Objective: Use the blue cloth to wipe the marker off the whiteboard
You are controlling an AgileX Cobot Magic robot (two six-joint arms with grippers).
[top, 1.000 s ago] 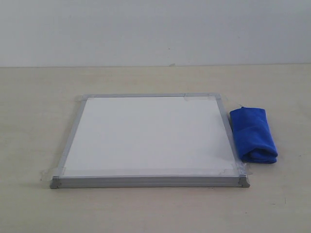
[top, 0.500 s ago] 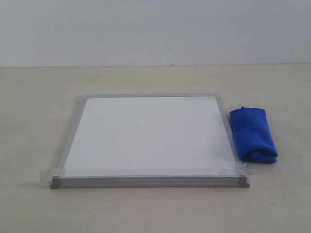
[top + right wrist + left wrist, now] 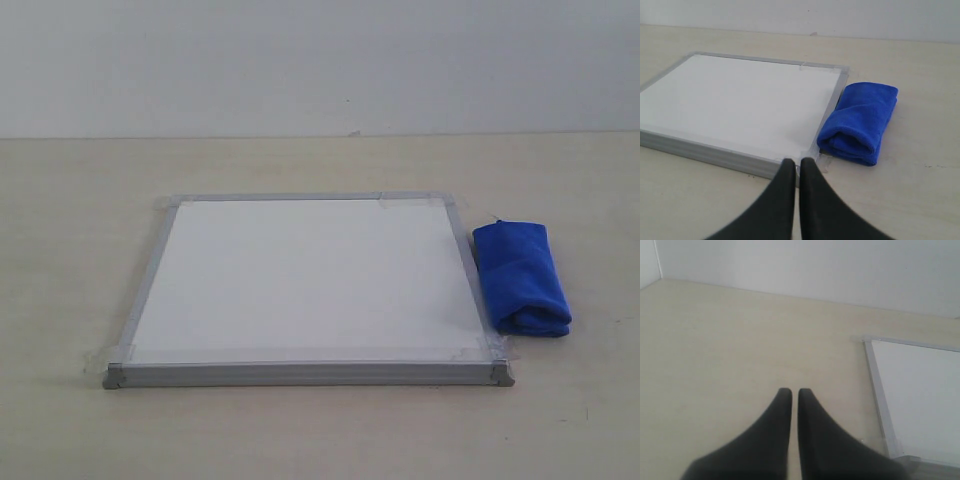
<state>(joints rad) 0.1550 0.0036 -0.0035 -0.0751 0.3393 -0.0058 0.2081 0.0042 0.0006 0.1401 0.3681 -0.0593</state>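
On the worktop in the exterior view, the whiteboard lies flat, the blue cloth rolled just beside its right edge. Left wrist view: left claw pressed together over bare worktop. Right wrist view: right claw pressed together near the cloth.

Soft, even light washes out the whiteboard.

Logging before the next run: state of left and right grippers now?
Left gripper: closed, holding nothing.
Right gripper: closed, holding nothing; the blue cloth lies on the table, apart from it.
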